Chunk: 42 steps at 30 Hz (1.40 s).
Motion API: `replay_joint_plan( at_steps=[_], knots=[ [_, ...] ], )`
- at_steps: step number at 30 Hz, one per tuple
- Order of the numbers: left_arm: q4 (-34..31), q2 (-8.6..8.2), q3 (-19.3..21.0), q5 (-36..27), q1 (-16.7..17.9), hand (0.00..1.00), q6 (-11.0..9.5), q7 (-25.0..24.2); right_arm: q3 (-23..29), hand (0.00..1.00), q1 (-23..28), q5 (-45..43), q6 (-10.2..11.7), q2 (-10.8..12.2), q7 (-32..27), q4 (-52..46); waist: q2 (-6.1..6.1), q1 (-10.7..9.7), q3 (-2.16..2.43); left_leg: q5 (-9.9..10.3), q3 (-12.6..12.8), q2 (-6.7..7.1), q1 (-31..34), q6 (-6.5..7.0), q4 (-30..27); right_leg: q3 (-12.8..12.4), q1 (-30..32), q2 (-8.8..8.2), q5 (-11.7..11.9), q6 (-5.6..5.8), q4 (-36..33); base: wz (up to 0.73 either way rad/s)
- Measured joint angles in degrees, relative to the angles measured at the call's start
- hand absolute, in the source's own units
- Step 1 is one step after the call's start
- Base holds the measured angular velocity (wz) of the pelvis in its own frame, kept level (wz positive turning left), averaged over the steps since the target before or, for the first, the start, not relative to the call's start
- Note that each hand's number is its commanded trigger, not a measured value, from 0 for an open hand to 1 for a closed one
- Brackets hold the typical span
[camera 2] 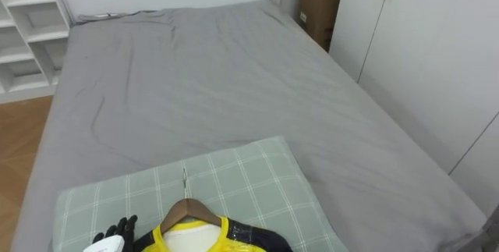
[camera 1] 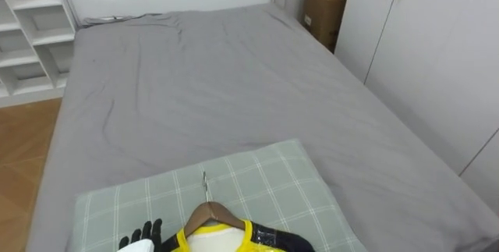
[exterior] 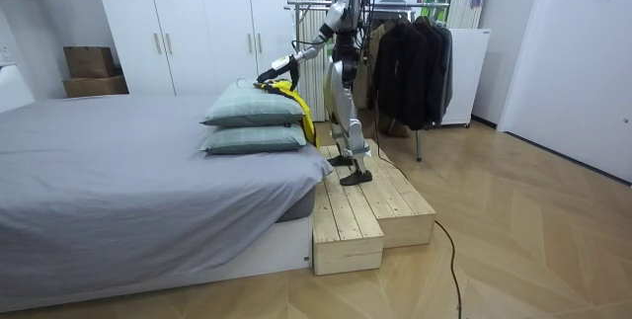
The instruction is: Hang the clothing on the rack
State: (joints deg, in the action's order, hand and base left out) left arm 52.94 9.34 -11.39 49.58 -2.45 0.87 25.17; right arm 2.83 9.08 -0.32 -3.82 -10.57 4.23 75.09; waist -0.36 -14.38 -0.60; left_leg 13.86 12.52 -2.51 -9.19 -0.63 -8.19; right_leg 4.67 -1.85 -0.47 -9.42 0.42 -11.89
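**Status: Garment on Hanger, Resting on Pillow**

The robot stands on a wooden platform [exterior: 370, 205] at the end of the bed [camera 1: 218, 80], facing it, with one arm extended over two stacked pillows.

The yellow and black garment [camera 1: 234, 240] is already fitted on a wooden hanger [camera 1: 209, 211]. It lies flat on the top checked pillow [camera 1: 265, 182], and the metal hook points toward the headboard.

The left hand [camera 1: 143, 236] rests on the pillow just beside the garment's left shoulder. Its dark fingers are extended, not curled round anything.

In the room view, a clothes rack [exterior: 410, 57] carrying dark garments stands behind the robot. White wardrobe doors [camera 1: 437, 49] line the right side of the bed.
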Motion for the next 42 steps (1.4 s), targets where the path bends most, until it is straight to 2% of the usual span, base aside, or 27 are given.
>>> replay_joint_plan(
  at_steps=[8, 18, 25, 31, 37, 42],
  knots=[
    [1.3, -0.04, -0.9, -0.2, -0.3, 0.0, 0.4, -0.8, -0.4, 0.0, -0.7, 0.4, -0.1, 0.2, -0.5, 0.0, 0.02, -1.4, 0.08, 0.0, 0.1, 0.02, 0.5, 0.0, -0.2, -0.1, 0.8, -0.04, 0.0, -0.01, -0.7, 0.0],
    [1.3, 0.04, -0.8, 0.1, -0.4, 0.0, 0.7, -3.5, -0.3, 0.0, -0.4, 0.0, -0.1, 0.2, 0.3, 0.4, 0.63, -1.4, 0.06, 0.0, 0.0, 0.02, 0.6, 0.0, -0.2, 0.0, 0.8, -0.07, 0.0, -0.01, -0.6, 0.0],
    [1.4, 0.02, -0.8, 0.1, -0.4, 0.0, 1.8, -6.2, -0.3, 0.0, -0.3, -2.8, -1.3, 0.3, 1.2, 0.3, 1.06, -1.5, 0.09, 0.0, 0.6, 0.02, 1.1, 0.0, -0.2, -0.6, 1.6, 0.01, 0.0, -0.02, -0.8, -0.04],
    [2.8, 0.06, -0.8, 0.0, -0.9, 0.0, 2.5, -7.5, -0.1, 0.0, -0.2, -3.0, -1.3, 0.2, 1.9, 0.6, 1.15, -2.3, 0.2, 0.0, 0.8, 0.03, 1.6, 0.0, -0.4, -1.1, 2.4, 0.07, 0.0, -0.02, -1.1, -0.02],
    [2.9, 0.13, -1.3, -0.3, -1.9, 0.0, 2.5, -8.0, 0.7, 0.0, -0.3, -2.4, -1.3, 0.2, 1.6, 0.5, 1.06, -2.7, -0.07, 0.0, 1.3, 0.07, 1.7, 0.01, -0.4, -1.7, 3.0, 0.11, 0.0, -0.02, -1.8, -0.05],
    [3.6, 0.25, -2.5, -0.4, -3.3, 0.0, 2.4, -8.0, 0.6, 0.0, -0.2, -2.2, -1.2, 0.1, 1.3, 0.2, 1.65, -2.7, -0.1, 0.0, 1.5, 0.05, 1.7, 0.02, -0.4, -2.7, 3.2, 0.34, 0.0, -0.04, -1.7, -0.03]
  ],
)
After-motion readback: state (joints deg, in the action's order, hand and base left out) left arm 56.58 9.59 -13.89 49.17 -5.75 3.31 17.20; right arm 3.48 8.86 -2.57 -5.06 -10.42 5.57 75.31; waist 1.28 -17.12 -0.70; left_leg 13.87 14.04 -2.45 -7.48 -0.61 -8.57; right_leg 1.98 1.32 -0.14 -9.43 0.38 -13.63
